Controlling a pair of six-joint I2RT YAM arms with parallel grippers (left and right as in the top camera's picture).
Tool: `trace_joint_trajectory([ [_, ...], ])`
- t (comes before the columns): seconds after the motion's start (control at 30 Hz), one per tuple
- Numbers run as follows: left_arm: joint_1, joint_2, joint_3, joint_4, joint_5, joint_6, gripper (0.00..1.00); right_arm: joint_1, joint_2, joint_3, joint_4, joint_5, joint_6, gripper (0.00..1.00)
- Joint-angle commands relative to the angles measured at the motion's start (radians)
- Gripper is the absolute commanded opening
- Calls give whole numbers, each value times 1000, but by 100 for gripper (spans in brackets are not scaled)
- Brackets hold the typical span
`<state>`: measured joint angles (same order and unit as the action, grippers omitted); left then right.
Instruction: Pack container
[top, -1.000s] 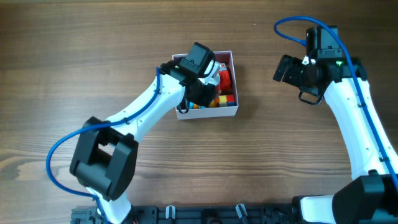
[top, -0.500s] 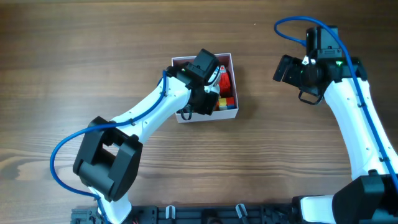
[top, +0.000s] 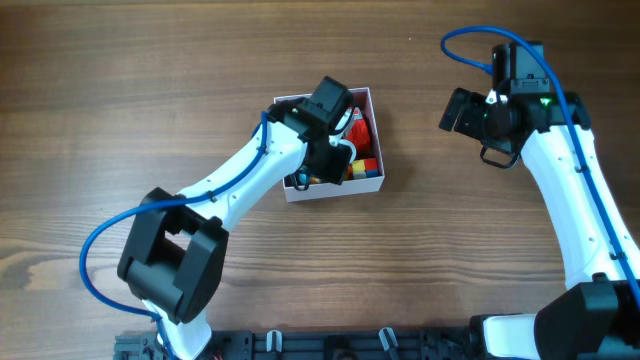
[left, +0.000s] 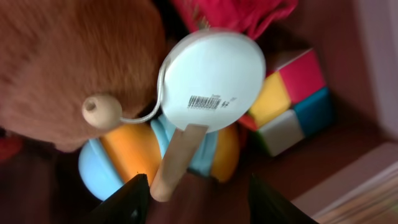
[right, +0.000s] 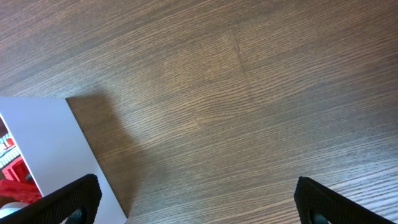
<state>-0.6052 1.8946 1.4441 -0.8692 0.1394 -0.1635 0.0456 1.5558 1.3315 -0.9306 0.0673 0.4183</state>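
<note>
Our left tool (left: 198, 190) hangs with fingers spread, pinching nothing, inside the square white-walled shallow box with a dusty pink inside (top: 340, 187). The box sits near the middle of the brown wooden desk (top: 150, 80), crowded with small toys: a brown plush animal (left: 62, 68), a white round disc bearing a barcode (left: 211, 81), a multicoloured cube (left: 292, 93) and a slim wooden stick (left: 177, 155) that ends between the spread fingers. The right tool (right: 196, 183), likewise spread wide and empty, hovers over the desk just right of the box. We judge the box light and stiff but thin-walled, apt to slide on the smooth wood and to tip if lifted by one side. A pinch over the rim at mid-wall looks the safest hold.
</note>
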Motion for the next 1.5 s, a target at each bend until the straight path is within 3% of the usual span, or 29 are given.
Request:
trace_joint_trajectory([
  [0.0,-5,-52,85,-16,-21,-1,53,-2,7,-4,3,-10,1,100],
  [0.2,-5,-147,128,-45,-113,-1,56,-2,7,-4,3,-10,1,100],
  [0.43,63,-293,128,-101,-250,-2,70,-2,7,-4,3,-10,1,100],
  [0.67,385,-427,128,-214,-249,-103,75,-2,7,-4,3,-10,1,100],
  [0.8,571,-456,128,-260,-162,-122,79,-2,7,-4,3,-10,1,100],
  [0.93,662,-454,128,-320,-163,-121,99,-2,7,-4,3,-10,1,100],
  [1.47,693,-454,128,-325,-163,-122,100,-2,7,-4,3,-10,1,100],
])
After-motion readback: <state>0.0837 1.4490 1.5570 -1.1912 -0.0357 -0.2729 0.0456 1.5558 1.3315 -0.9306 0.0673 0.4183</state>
